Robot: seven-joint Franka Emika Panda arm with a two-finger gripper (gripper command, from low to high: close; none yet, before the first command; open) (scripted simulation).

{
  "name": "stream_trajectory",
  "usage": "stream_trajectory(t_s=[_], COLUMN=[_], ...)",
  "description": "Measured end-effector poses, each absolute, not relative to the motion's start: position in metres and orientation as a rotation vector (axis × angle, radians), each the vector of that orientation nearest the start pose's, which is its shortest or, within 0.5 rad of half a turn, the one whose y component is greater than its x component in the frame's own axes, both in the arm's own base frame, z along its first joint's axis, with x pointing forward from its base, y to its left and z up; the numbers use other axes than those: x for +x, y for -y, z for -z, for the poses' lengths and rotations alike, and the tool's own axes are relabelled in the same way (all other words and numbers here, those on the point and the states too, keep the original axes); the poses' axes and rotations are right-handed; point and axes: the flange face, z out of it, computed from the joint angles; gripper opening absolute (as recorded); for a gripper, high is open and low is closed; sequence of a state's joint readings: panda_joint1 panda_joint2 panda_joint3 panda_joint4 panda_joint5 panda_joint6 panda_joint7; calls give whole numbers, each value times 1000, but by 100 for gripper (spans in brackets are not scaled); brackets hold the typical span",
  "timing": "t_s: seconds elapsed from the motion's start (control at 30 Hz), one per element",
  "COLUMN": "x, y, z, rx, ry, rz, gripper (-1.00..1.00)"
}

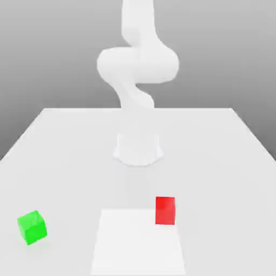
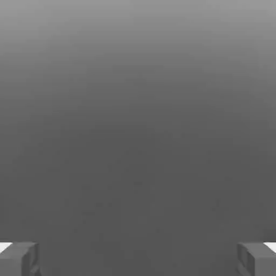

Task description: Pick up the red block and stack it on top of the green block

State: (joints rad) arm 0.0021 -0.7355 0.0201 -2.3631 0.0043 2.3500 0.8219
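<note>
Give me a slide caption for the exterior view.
White robot arm stands on a white table, small green cube lying apart from red cube, nothing stacked.

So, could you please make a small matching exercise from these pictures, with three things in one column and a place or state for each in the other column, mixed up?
Things:
1. red block
2. green block
3. gripper

Places or states:
A. open, with nothing between the fingertips
B. on the table, near the exterior view's left edge
C. on the table, a little to the exterior view's right of the middle

Right pairs: 1-C, 2-B, 3-A
</note>
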Motion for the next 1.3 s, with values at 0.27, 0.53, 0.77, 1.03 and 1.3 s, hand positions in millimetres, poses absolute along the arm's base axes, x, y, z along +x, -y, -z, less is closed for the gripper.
stream_trajectory(t_s=[0.27, 0.53, 0.77, 1.03, 1.3], x=[419, 363, 336, 334, 335], y=[-45, -67, -71, -70, -71], z=[-462, -259, -159, -143, -199], rx=[-2668, -2826, -2861, -2862, -2864], ry=[-1154, -1264, -1295, -1293, -1290], rz=[569, 130, 1, 1, 2], gripper=[0, 0, 0, -100, -100])
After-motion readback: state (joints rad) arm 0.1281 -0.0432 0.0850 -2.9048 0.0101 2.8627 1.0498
